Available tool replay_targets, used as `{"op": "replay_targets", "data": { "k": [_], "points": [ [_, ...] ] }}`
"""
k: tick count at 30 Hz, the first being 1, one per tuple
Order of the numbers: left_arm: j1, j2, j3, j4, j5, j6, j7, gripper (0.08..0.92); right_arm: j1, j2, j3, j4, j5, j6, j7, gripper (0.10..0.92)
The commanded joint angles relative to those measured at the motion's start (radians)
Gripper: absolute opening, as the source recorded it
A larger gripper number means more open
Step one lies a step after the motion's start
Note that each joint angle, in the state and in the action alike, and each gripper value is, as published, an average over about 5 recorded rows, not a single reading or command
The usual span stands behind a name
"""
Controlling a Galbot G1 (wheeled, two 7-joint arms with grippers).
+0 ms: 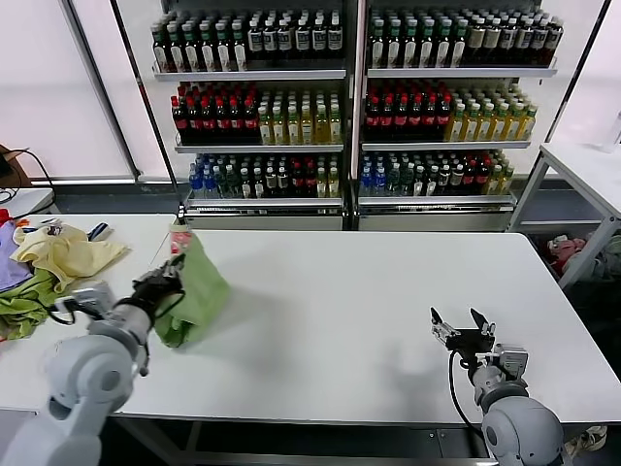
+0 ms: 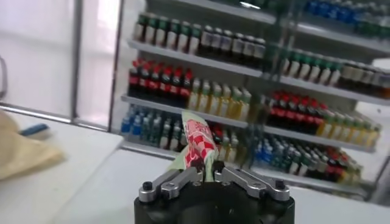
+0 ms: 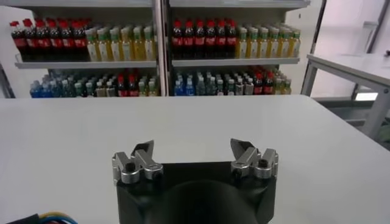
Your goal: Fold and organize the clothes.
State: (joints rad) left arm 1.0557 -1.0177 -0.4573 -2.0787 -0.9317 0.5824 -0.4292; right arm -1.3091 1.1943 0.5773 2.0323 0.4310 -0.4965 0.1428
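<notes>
The light yellow-green polo shirt [image 1: 199, 286] hangs bunched from my left gripper [image 1: 173, 280] over the left part of the white table [image 1: 369, 311]. Its red-and-white printed patch [image 1: 179, 239] stands up at the top. In the left wrist view the cloth [image 2: 196, 146] with the patch rises from between the shut fingers of the left gripper [image 2: 209, 173]. My right gripper [image 1: 464, 325] rests open and empty near the table's front right; the right wrist view shows the right gripper [image 3: 192, 152] with its jaws wide apart over bare table.
A pale yellow garment [image 1: 63, 252] and a darker olive-green cloth [image 1: 24, 306] lie on a side table at the far left. Shelves of bottles [image 1: 349, 97] stand behind the table. Another white table [image 1: 587, 170] is at the back right.
</notes>
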Motion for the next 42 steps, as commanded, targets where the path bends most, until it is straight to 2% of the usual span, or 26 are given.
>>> {"op": "replay_targets", "data": {
  "k": [1,11,16,21,27,37,42],
  "points": [
    [-0.094,-0.263,0.431,0.116,0.275,0.001,-0.058,0.134,0.003,-0.001,0.003,0.005,-0.001,0.002,-0.001,0.823],
    [-0.231,-0.417,0.605,0.388,0.45,0.001,-0.051,0.134,0.011,0.002,0.0,0.003,-0.009,0.004,-0.003,0.823],
    [-0.234,-0.438,0.634,0.411,0.518,-0.011,-0.007,0.173,0.015,0.0,-0.001,0.009,-0.007,0.006,-0.007,0.823],
    [-0.201,-0.404,0.642,0.321,0.491,-0.09,0.047,0.316,0.023,-0.006,-0.006,0.01,-0.004,0.01,-0.01,0.823],
    [-0.126,-0.339,0.611,0.222,0.468,-0.198,0.07,0.489,0.054,0.004,-0.061,0.006,0.0,0.011,-0.004,0.823],
    [0.092,-0.17,0.267,0.021,0.479,-0.261,0.071,0.769,0.18,0.12,-0.339,-0.091,-0.041,0.02,0.062,0.823],
    [0.221,-0.132,0.143,-0.021,0.542,-0.307,0.071,0.82,0.228,0.204,-0.429,-0.195,-0.086,0.033,0.082,0.823]
  ]
}}
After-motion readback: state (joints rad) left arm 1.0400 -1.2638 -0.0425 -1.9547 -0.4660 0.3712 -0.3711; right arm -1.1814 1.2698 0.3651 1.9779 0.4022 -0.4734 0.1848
